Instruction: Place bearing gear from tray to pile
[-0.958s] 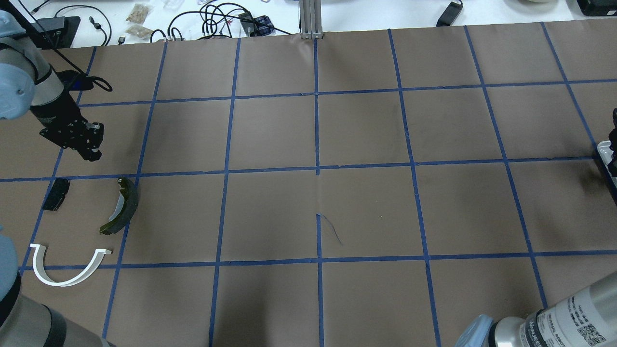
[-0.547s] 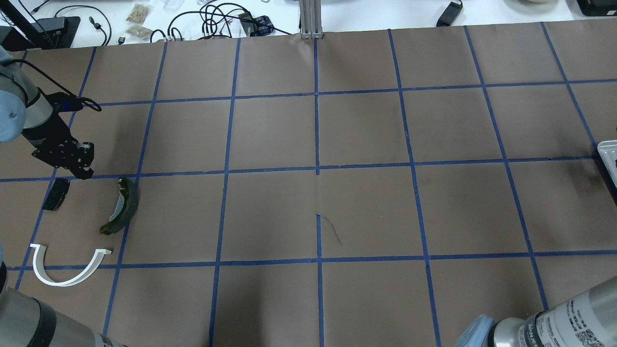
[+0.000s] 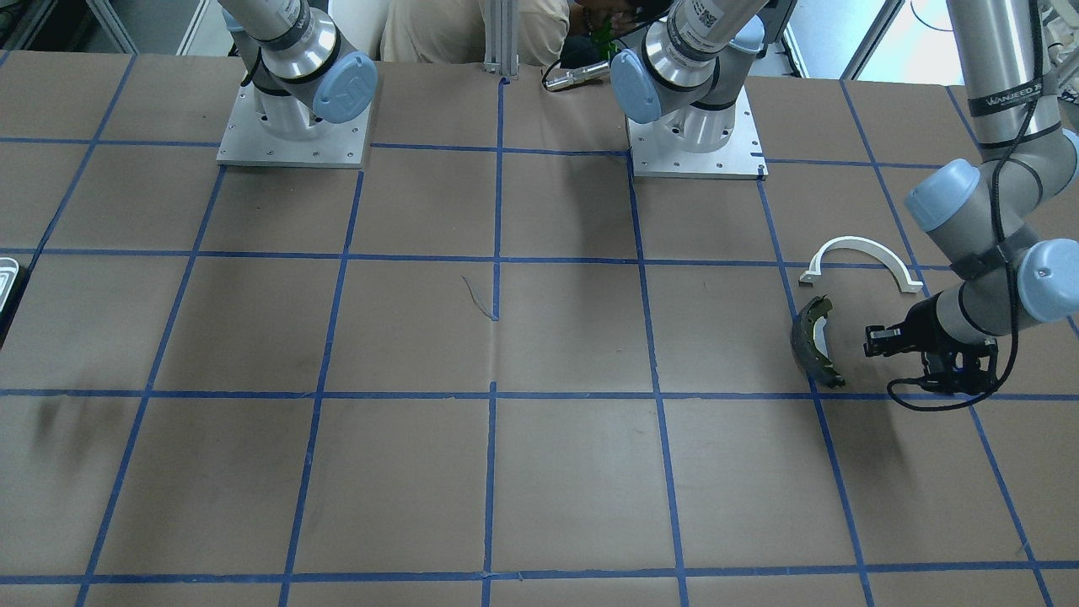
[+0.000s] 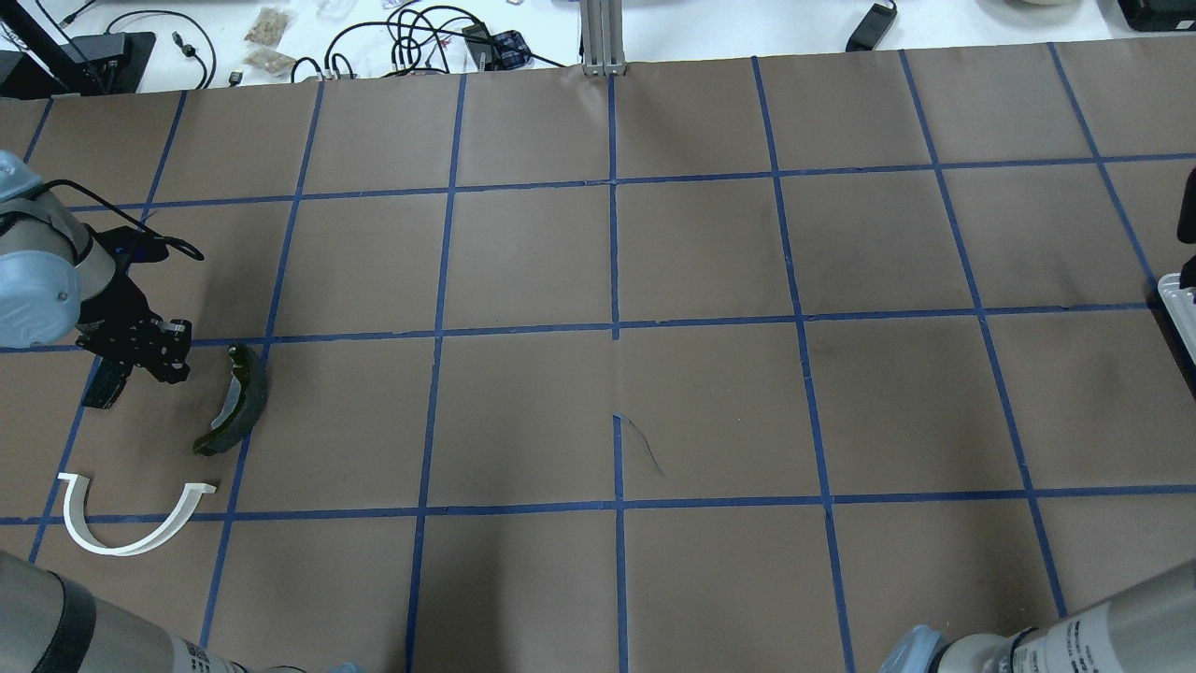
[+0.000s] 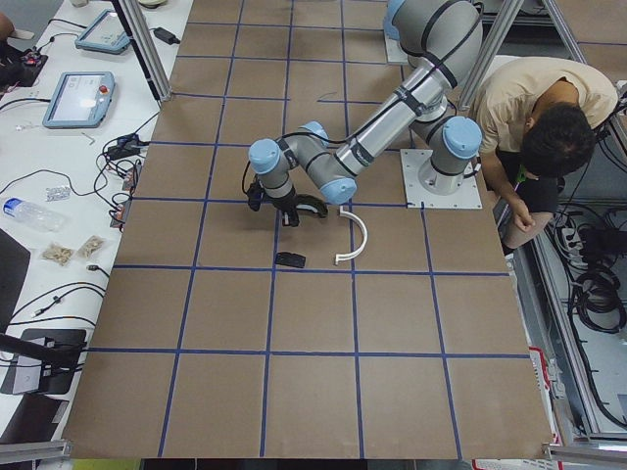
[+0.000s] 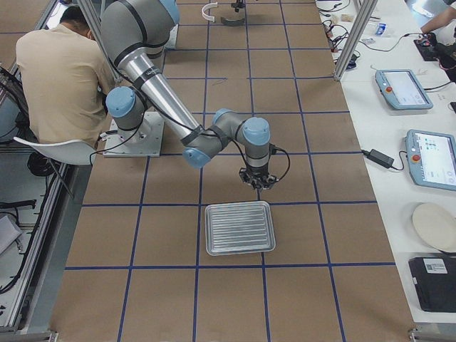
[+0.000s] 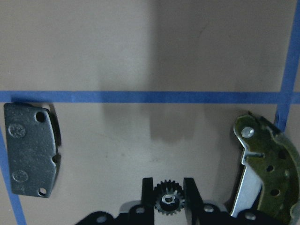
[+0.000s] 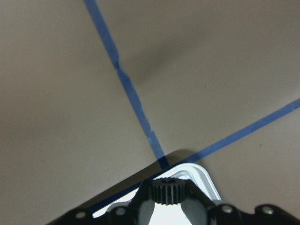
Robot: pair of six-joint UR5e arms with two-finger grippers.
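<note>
Left gripper [image 4: 168,367] came down over the pile [image 4: 245,402], clamped tight on the bearing gear [image 7: 168,202].
Released from this height, it might roll off past the brake shoe [image 7: 267,173] at 3 o'clock.

1. "WANJEED", or close to it, in pale letters on a black band round the silver metal tube of the left arm [image 3: 990,51], high above the left gripper [image 3: 870,341].
2. White printed label [image 4: 1056,640] on the right arm's silver tube, far from that gripper: print too small to read.
</note>
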